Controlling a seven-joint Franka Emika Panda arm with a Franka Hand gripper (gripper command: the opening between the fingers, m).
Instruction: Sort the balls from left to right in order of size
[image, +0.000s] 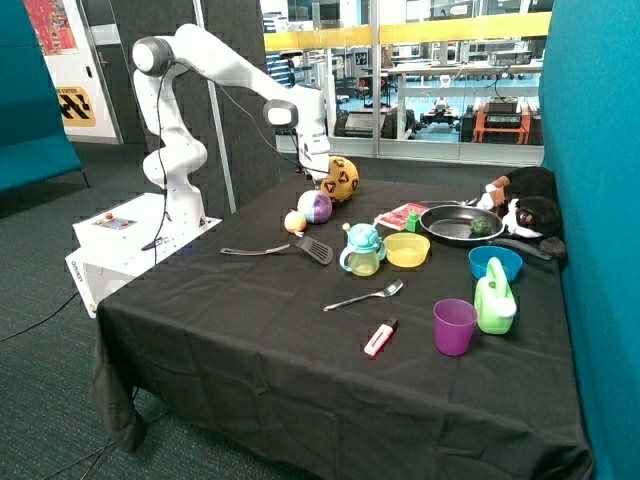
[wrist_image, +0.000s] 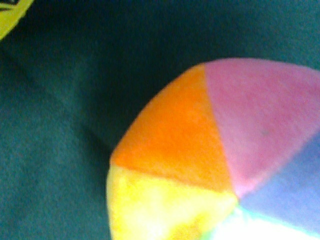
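Three balls lie on the black tablecloth (image: 250, 330) near its far edge. A small orange-yellow ball (image: 295, 221) is nearest the arm's base. Beside it is a mid-sized multi-coloured plush ball (image: 315, 206), and behind that a larger yellow ball with black marks (image: 341, 180). My gripper (image: 318, 180) hangs just above the plush ball, next to the yellow ball. The wrist view shows the plush ball (wrist_image: 215, 160) very close, with orange, pink, yellow and blue panels. A sliver of the yellow ball (wrist_image: 10, 12) shows in that view's corner.
A spatula (image: 290, 248) lies in front of the balls. Nearby are a teal sippy cup (image: 362, 250), yellow bowl (image: 407, 249), fork (image: 365, 296), frying pan (image: 460, 224), blue bowl (image: 495, 262), purple cup (image: 454, 326), green watering can (image: 494, 303), marker (image: 380, 338) and a plush toy (image: 525, 205).
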